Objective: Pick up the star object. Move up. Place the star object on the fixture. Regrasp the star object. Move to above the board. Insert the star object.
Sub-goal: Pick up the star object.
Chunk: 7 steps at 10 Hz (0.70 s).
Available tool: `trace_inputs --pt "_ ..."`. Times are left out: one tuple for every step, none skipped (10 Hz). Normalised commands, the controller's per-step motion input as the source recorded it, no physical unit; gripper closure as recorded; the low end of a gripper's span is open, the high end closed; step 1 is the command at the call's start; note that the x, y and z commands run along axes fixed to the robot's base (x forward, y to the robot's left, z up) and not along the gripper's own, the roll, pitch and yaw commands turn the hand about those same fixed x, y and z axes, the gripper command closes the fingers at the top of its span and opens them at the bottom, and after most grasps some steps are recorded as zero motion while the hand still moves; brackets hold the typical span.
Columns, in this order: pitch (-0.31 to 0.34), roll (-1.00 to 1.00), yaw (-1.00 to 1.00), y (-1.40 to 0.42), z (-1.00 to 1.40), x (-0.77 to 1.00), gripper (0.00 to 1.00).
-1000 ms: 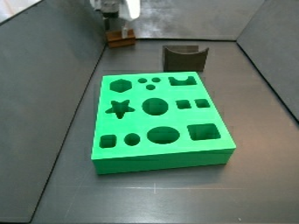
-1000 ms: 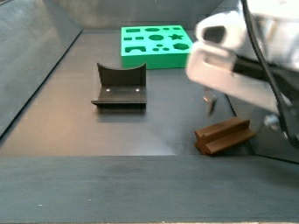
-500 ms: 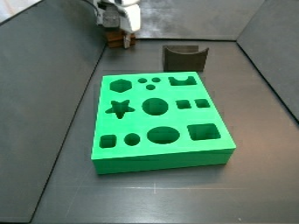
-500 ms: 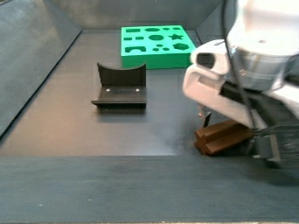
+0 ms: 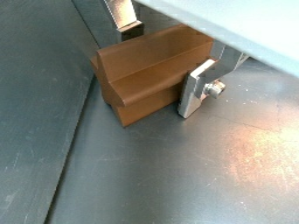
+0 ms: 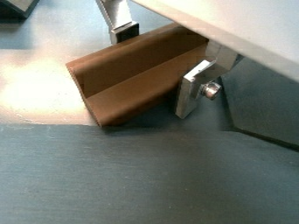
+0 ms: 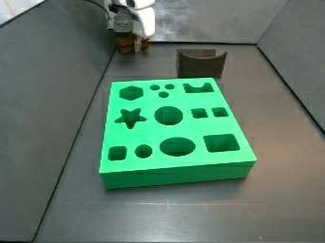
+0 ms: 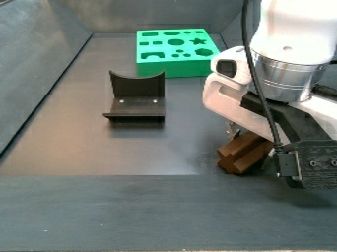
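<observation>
Gripper (image 5: 162, 59) low over the star object (image 5: 146, 72) on the dark grey floor (image 7: 178, 214).
We see its 2 fingers (image 6: 195, 86) flanking the brown block near a floor corner; whether they are clenched, we cannot tell.

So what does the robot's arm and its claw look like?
The arm is chunky and mostly white, with a ribbed grey ring around its wrist and black cables running down it. Lower down sits a white housing with dark parts beside it. The claw, down at the brown star object, has two flat silver plate fingers, one with a small bolt showing in both wrist views.
</observation>
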Motion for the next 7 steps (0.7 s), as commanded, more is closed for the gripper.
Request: trace_inputs --pt "0.0 0.0 0.0 0.0 0.0 0.0 1.0" --pt "0.0 0.0 0.0 0.0 0.0 0.0 1.0" --pt "0.0 0.0 0.0 0.0 0.0 0.0 1.0" --pt "0.0 0.0 0.0 0.0 0.0 0.0 1.0" --pt "0.0 0.0 0.0 0.0 0.0 0.0 1.0" --pt "0.0 0.0 0.0 0.0 0.0 0.0 1.0" --pt "0.0 0.0 0.0 0.0 0.0 0.0 1.0"
